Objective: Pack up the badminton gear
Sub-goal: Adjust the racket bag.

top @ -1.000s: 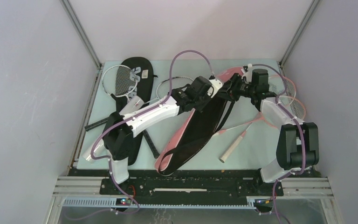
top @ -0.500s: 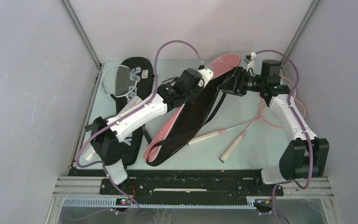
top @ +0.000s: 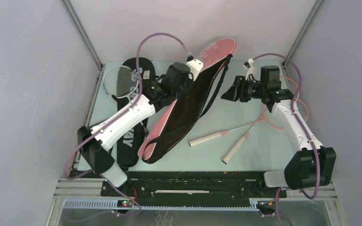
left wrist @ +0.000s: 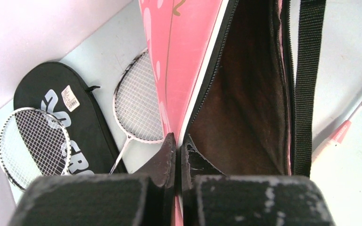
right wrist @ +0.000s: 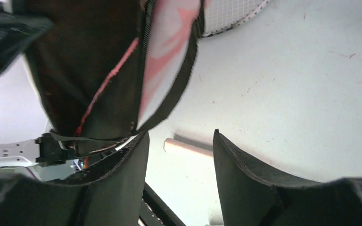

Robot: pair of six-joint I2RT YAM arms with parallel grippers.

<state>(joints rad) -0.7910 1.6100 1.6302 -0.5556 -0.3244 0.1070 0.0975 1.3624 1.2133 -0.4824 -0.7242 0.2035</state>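
Left pincer [left wrist: 176,143] on pink cover [left wrist: 172,56], cropped

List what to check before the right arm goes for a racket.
1. Left gripper shut on pink cover edge: ok.
2. Cover mouth open, dark lining showing: ok.
3. Right gripper open and empty: ok.
4. Pink rackets lying free on table, handles nearest the arms' bases: ok.
5. Strap clear of the mouth: cannot tell.
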